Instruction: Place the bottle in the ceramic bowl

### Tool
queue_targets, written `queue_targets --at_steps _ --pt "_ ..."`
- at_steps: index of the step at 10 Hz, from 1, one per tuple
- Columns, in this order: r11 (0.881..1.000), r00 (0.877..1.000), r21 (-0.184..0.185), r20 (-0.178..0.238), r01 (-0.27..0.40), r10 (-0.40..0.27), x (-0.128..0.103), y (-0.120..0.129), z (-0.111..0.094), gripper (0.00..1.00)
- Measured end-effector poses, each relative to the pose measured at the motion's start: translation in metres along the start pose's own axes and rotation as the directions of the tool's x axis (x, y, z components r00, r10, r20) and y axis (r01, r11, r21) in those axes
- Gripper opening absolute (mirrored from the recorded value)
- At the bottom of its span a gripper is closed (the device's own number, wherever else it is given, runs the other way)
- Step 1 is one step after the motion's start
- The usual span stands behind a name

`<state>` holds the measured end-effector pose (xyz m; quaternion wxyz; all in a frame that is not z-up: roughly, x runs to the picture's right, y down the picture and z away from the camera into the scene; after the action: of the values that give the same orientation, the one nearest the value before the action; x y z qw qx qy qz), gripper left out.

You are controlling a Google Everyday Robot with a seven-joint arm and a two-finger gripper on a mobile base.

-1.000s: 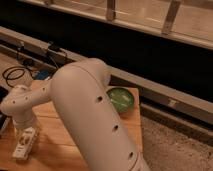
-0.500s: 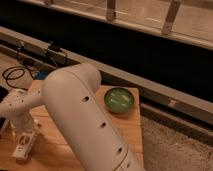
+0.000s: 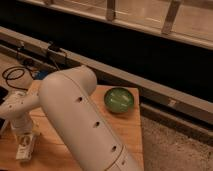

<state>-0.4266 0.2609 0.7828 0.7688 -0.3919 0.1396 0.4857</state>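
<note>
The ceramic bowl (image 3: 119,100) is glossy green, stands upright near the back right corner of the wooden table (image 3: 125,132), and looks empty. My gripper (image 3: 24,146) is at the table's front left, pointing down at the surface, far from the bowl. A pale slim shape sits right at its tip; I cannot tell whether that is the bottle or part of the gripper. No bottle shows elsewhere. My thick white arm (image 3: 80,120) crosses the middle of the table and hides much of it.
Black cables (image 3: 15,75) and a blue object (image 3: 42,75) lie off the table's back left. A dark rail and wall (image 3: 150,55) run behind the table. Speckled floor (image 3: 175,150) lies past the table's right edge.
The big arm link has swung left and away from the bowl, which now shows whole. The gripper has come down at the front left of the table.
</note>
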Motion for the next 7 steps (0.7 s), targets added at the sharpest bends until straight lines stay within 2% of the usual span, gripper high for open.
queue_targets --at_steps 2,3,6,7 --pt "1.000 0.999 -0.007 0.045 0.002 -0.002 -0.003 -0.004 -0.022 0.03" --pt "1.000 0.997 -0.004 0.079 0.002 -0.002 -0.007 -0.008 -0.042 0.00" --pt "1.000 0.986 0.026 0.169 0.002 -0.006 -0.027 -0.021 -0.103 0.00" --pt "0.999 0.978 0.048 0.207 -0.011 0.001 -0.042 -0.041 -0.123 0.00"
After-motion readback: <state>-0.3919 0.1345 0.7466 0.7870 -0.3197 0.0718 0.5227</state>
